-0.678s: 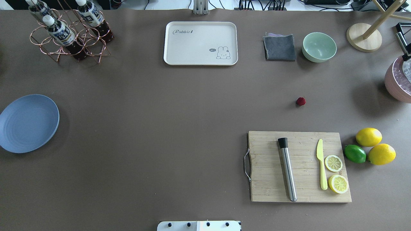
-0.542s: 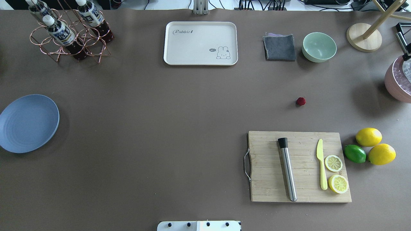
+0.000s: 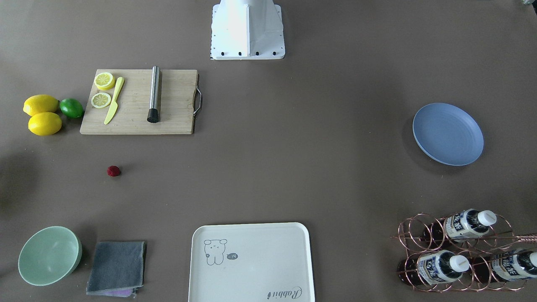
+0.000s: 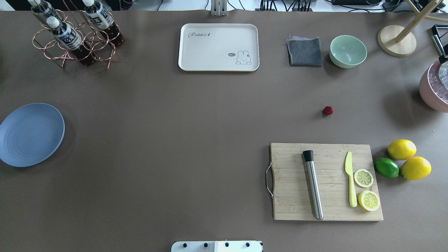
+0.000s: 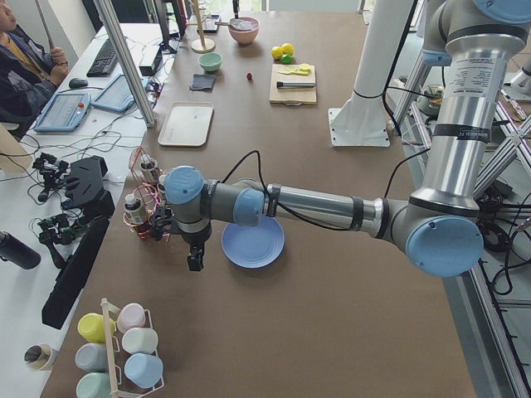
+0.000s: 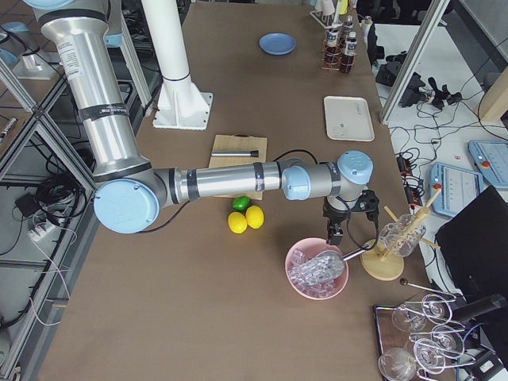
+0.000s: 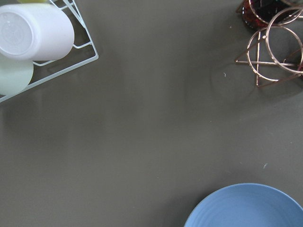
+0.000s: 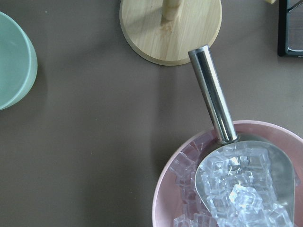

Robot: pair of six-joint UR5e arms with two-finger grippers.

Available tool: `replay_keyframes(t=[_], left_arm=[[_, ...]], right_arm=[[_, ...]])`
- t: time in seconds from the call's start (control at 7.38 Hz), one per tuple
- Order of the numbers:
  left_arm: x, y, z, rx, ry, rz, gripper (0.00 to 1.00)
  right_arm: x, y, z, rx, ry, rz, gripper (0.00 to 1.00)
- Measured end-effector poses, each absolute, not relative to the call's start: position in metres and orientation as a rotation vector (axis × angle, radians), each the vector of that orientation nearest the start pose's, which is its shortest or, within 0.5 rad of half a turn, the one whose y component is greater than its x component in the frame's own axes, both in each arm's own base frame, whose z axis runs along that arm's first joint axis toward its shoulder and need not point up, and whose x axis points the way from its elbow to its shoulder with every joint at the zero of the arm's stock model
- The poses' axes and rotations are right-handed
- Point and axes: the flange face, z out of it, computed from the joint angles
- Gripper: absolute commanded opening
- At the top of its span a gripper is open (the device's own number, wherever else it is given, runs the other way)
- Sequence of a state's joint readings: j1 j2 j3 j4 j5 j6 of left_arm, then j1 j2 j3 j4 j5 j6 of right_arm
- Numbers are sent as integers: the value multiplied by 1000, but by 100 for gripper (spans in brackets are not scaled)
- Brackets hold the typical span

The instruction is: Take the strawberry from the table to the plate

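Observation:
The strawberry [image 4: 328, 110], small and dark red, lies on the bare table [image 4: 182, 140] right of centre, beyond the cutting board; it also shows as the strawberry [image 3: 113, 170]. The blue plate [image 4: 31, 134] sits at the far left edge, seen too as the plate [image 3: 448, 134] and the plate [image 7: 246, 208]. My left gripper [image 5: 195, 264] hangs just beside the plate [image 5: 253, 242], near the bottle rack. My right gripper [image 6: 332, 236] hovers by the pink ice bowl, far from the berry. Both show only in side views, so I cannot tell whether they are open or shut.
A cutting board [image 4: 294, 196] holds a steel muddler, a yellow knife and lemon slices. Beside it lie two lemons and a lime [image 4: 386, 167]. A mint bowl [image 4: 348, 51], grey cloth, cream tray [image 4: 218, 47] and bottle rack [image 4: 75, 35] line the far edge. The ice bowl [image 4: 432, 92] sits at the right.
The strawberry and the plate have stayed put. At the right edge of the overhead view the dark shape above the ice bowl has shifted slightly.

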State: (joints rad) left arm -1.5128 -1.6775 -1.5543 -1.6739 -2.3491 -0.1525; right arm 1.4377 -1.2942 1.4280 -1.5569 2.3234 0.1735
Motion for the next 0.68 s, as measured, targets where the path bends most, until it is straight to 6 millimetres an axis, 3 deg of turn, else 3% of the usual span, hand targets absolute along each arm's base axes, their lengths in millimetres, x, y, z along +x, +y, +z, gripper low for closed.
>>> replay_keyframes(t=[0.27, 0.68], left_arm=[[-30, -540, 610, 119, 795, -4, 98], [-29, -540, 606, 128, 797, -5, 98]], right_arm=[[-17, -617, 577, 23, -762, -13, 100], [-18, -614, 577, 21, -777, -10, 100]])
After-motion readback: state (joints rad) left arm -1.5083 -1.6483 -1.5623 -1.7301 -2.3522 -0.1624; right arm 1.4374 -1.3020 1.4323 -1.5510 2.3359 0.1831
